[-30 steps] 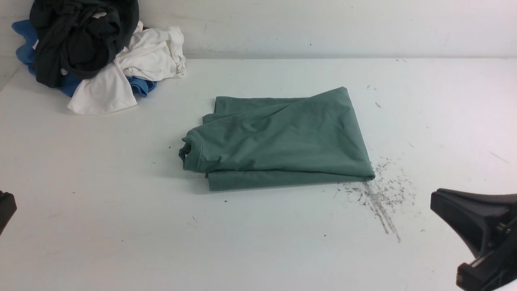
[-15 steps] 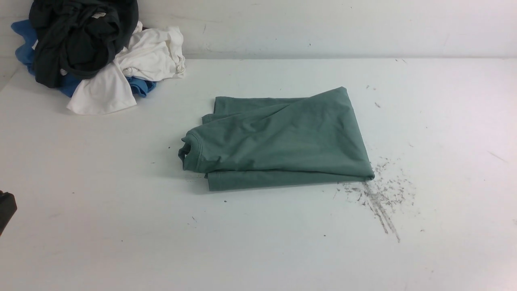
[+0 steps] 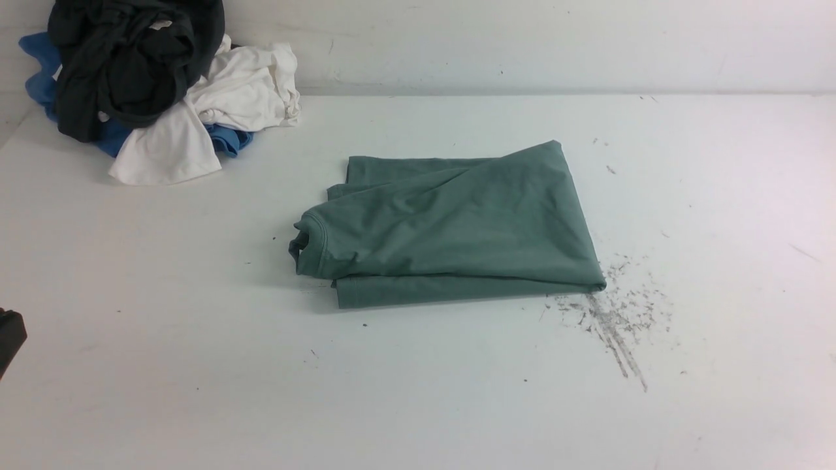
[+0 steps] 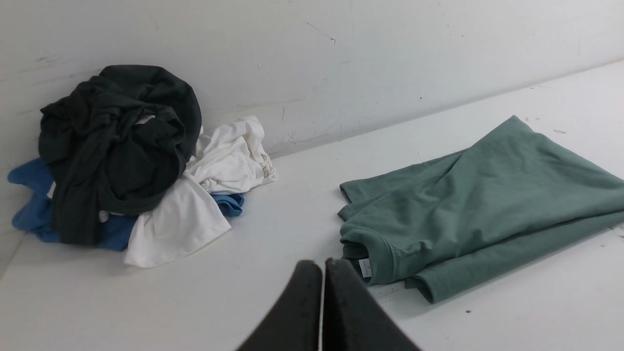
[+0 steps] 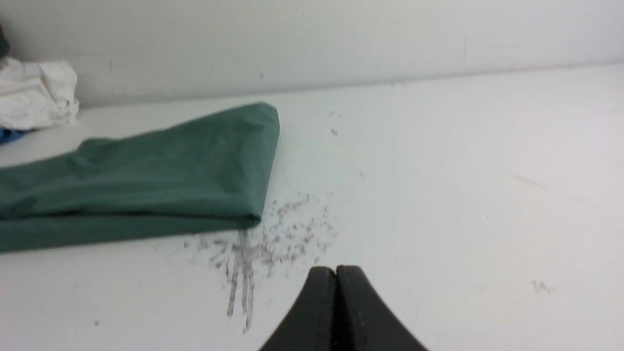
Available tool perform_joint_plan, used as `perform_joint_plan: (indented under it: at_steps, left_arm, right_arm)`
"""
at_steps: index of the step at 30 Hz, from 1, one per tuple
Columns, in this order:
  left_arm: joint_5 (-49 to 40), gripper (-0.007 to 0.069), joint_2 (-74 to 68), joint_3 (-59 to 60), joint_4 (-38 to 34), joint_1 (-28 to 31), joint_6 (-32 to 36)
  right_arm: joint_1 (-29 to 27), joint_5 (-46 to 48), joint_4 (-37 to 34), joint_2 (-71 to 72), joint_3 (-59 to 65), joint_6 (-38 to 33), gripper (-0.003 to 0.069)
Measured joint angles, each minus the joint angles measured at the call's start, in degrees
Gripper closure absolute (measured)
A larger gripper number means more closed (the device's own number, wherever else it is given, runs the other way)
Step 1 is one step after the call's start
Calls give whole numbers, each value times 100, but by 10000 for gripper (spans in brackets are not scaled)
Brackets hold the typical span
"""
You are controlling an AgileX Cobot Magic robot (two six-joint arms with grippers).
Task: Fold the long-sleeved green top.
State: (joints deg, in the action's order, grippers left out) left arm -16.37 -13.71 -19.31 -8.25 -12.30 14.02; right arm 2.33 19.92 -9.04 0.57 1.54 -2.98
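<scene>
Front view: the green top (image 3: pixel 450 228) lies folded in a flat packet mid-table (image 3: pixel 163 391), well apart from the heap of clothes (image 3: pixel 150 85) in the far left corner, likely so it stays separate. Its long axis runs left to right, collar to the left

Left wrist view: the left claw (image 4: pixel 321 265) is pinched shut, empty, high over the table, well away from the collar

Right wrist view: the right claw (image 5: pixel 336 270) is likewise closed on nothing, well away from the top's folded right end
</scene>
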Motion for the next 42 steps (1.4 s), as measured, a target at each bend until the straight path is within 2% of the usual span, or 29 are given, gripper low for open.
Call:
perform_joint_plan:
  at_steps: [21, 25, 27, 31, 37, 42]
  left_arm:
    - [7, 631, 169, 74, 0, -2, 0]
    - [-7, 631, 1032, 391, 85, 309, 6]
    - [-11, 631, 1404, 649, 334, 696, 2]
    - [-31, 631, 1448, 1051, 356, 1000, -231]
    - [16, 631, 1448, 1986, 312, 1036, -443]
    - [-416, 631, 1448, 2068, 129, 1036, -445]
  right_arm:
    - [-1, 62, 30, 0, -6, 0, 671]
    - [-1, 62, 24, 0, -10, 0, 671]
    - [-12, 69, 13, 0, -10, 0, 671]
    - [-12, 78, -15, 0, -13, 0, 671]
    - [-12, 89, -22, 0, -17, 0, 671]
    - [-12, 100, -22, 0, -17, 0, 671]
